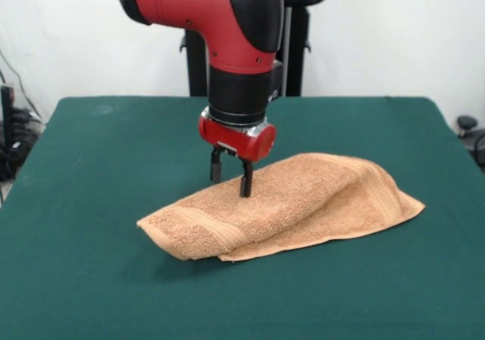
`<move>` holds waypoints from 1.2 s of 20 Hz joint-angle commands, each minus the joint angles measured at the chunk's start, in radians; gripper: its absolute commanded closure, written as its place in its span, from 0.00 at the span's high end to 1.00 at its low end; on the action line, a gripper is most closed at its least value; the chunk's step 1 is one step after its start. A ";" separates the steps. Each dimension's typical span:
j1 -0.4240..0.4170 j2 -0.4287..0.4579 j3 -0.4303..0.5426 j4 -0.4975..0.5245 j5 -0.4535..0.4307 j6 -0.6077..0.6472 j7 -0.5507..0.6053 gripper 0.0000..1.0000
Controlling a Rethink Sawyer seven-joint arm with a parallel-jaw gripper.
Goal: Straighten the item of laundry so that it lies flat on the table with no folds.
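Note:
The orange-tan towel [303, 200] lies in the middle of the green table [91, 173]. It is folded over on itself, with a doubled layer along its near edge and a woven band near its left end. My gripper [230, 188] comes straight down from the red and black arm onto the towel's far left part. Its two dark fingers [245, 182] stand apart, and their tips touch the towel's upper surface. No cloth shows pinched between them. The care label is not visible.
The black pedestal [295, 45] stands behind the table's far edge. Dark cables and gear [11, 147] lie off the table's left side, and a dark object [471, 132] sits off its right side. Green cloth surrounds the towel on all sides.

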 commanded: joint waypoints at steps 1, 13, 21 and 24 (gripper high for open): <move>0.019 0.027 0.122 0.089 0.056 -0.048 0.172 1.00; 0.079 0.023 0.051 0.069 0.043 -0.048 0.146 0.00; 0.046 -0.007 0.073 0.091 0.077 0.016 0.153 0.00; 0.049 -0.083 0.056 0.133 0.086 0.096 0.148 0.00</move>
